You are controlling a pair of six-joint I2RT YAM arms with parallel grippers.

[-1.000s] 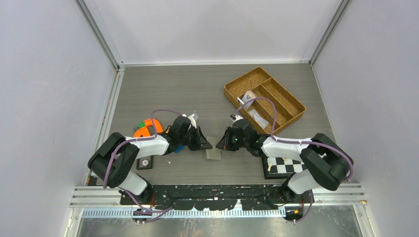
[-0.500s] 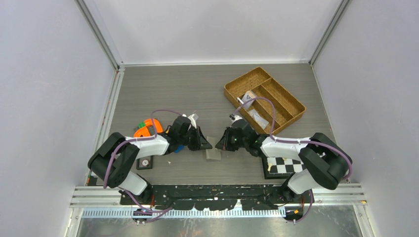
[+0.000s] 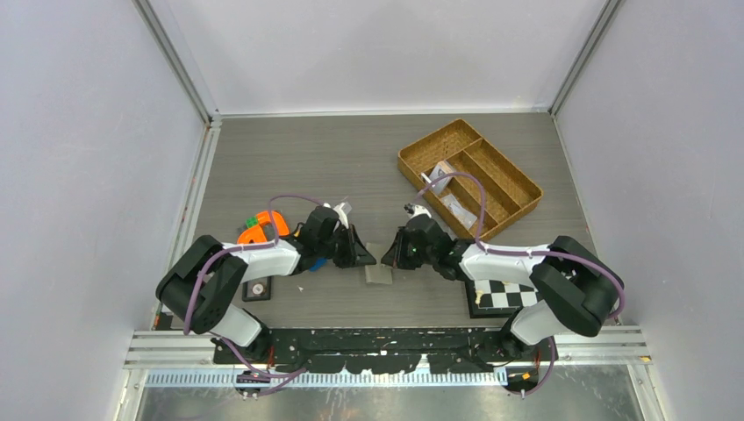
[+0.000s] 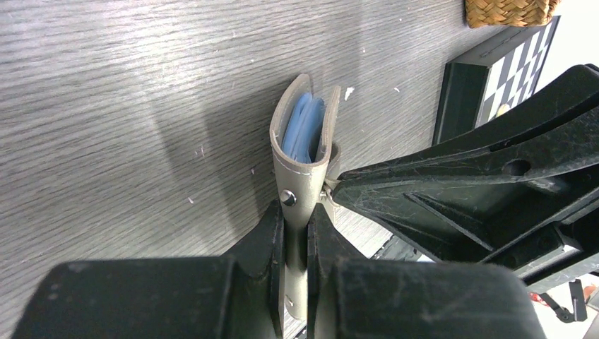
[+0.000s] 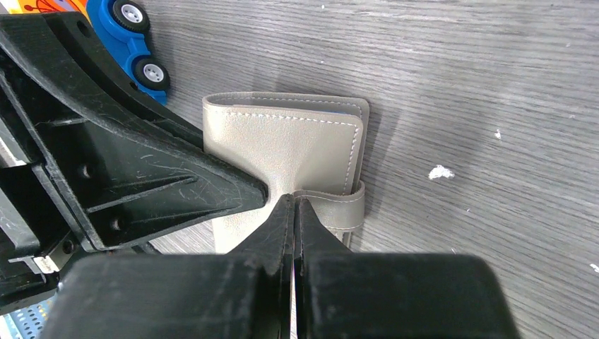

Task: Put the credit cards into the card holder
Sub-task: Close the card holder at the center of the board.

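Now the left gripper (image 4: 295, 215) pinches the grey card holder (image 4: 300, 166); the right gripper (image 5: 293, 203), fully closed, touches its snap tab (image 5: 337, 210).

Card holder (image 3: 379, 274) is held in the left gripper, toward the table's front edge, about midway across.
- Left gripper (image 3: 367, 259): at the holder's left side, holding it.
- Right gripper (image 3: 394, 258): at the holder's right side, tip at the snap tab (image 5: 332, 205).
- Toy car (image 5: 127, 42): just left of the holder.
- Dial tile (image 3: 257, 290): farther left.
- Chessboard (image 3: 504, 296): right of the holder.
- Basket (image 3: 504, 180): behind and right of the holder, well apart, with small items in it.
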